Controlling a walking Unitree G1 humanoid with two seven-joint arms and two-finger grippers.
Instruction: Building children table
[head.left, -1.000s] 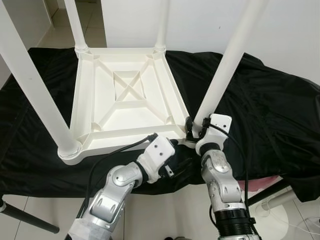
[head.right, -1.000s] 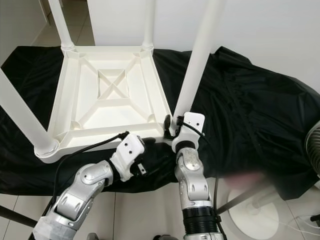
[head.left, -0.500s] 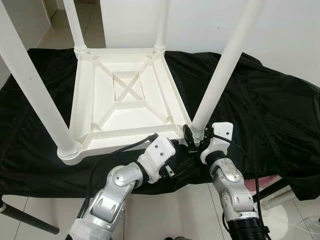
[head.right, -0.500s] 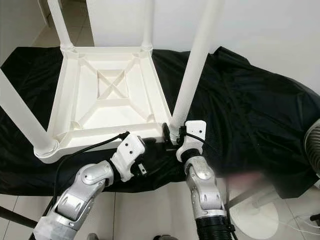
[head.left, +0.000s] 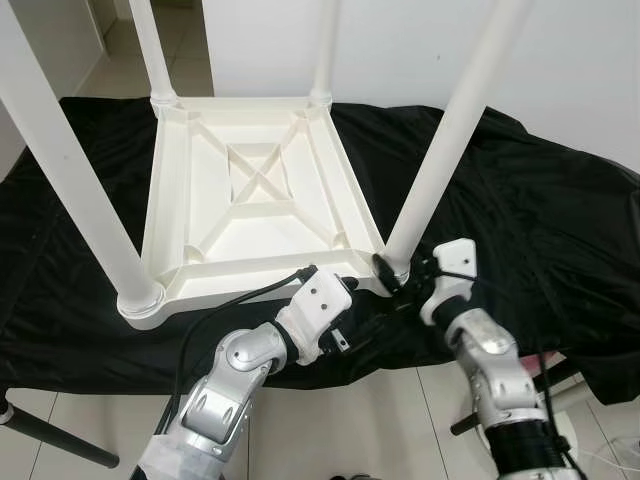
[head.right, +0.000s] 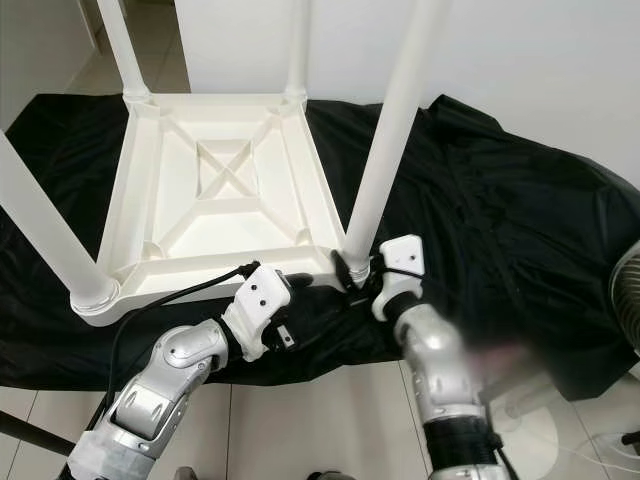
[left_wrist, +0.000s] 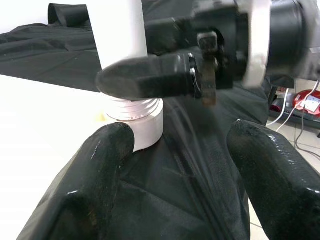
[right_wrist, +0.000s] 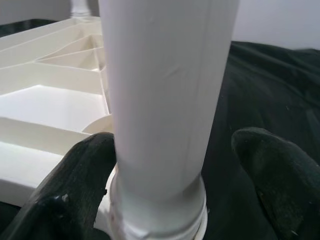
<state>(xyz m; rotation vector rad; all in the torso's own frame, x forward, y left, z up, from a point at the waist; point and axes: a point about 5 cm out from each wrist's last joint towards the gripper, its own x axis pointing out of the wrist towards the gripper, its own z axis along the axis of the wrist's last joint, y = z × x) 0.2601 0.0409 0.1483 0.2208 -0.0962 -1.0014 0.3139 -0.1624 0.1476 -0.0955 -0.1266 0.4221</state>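
In the middle of the frame the white children's table (head.left: 255, 200) lies upside down on a black cloth (head.left: 520, 200), legs up. Lower left of centre, the left gripper (head.left: 345, 335) hovers by its near edge, jaws wide open, holding nothing. Just right, the right gripper (head.left: 392, 278) straddles the near-right leg (head.left: 440, 160) base, jaws spread around it.

wall (head.left: 400, 40): plain white | floor (head.left: 120, 60): pale tiles | black cloth (head.left: 560, 220): draped, wrinkled | fan base (head.right: 520, 425): white, on floor
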